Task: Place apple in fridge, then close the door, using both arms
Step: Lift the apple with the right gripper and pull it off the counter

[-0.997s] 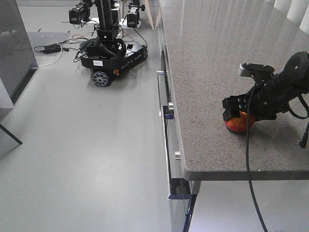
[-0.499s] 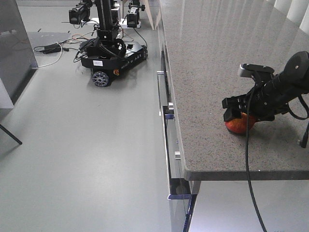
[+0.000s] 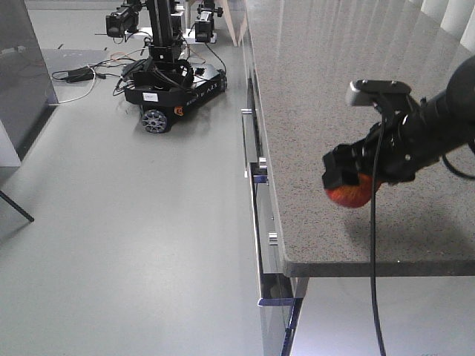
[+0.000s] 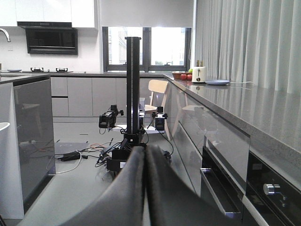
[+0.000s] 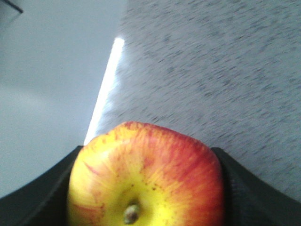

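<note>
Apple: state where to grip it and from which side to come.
Grip the apple across its widest middle, one finger on each rounded flank, coming from the stem end. It is round and smooth, so only opposite sides at the widest band likely give a firm seat. The right gripper holds it this way: fingers flank both sides, stem facing the wrist camera.

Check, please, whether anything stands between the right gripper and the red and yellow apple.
Nothing visible does. The black right gripper has its jaws closed on the shiny red and yellow apple, one jaw on each side of it, over the speckled grey counter near its front edge.
</note>
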Motion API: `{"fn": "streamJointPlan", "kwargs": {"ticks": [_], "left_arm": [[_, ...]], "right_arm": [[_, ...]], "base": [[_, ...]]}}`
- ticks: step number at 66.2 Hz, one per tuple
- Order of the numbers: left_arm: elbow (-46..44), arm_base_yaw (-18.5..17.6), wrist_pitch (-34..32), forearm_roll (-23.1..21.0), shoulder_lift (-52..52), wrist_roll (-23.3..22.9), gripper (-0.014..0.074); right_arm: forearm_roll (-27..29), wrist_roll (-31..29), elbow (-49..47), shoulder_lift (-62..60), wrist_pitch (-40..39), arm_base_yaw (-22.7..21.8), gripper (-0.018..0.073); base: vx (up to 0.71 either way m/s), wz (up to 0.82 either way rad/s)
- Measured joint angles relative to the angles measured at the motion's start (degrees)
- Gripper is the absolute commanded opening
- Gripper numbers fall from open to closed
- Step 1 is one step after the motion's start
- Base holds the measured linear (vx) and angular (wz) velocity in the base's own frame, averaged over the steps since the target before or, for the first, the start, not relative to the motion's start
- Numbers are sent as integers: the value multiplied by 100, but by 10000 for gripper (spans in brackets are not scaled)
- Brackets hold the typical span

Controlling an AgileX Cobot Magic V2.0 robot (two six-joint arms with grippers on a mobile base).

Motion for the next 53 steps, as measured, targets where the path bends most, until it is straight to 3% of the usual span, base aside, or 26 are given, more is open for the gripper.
{"fn": "streamJointPlan", "kwargs": {"ticks": [13,34,53], "left_arm": [[0,0,0,0,0,0,-6],[0,0,0,0,0,0,-6],[0,0,0,0,0,0,-6]], "right_arm": [[0,-153,1314,-1245,-491,791,151],[0,-164,2386,-3040,-606,1783,151],[26,-164,2967,-4535,-16,2066,151]], "base": [[0,0],[0,0],[0,0]]}}
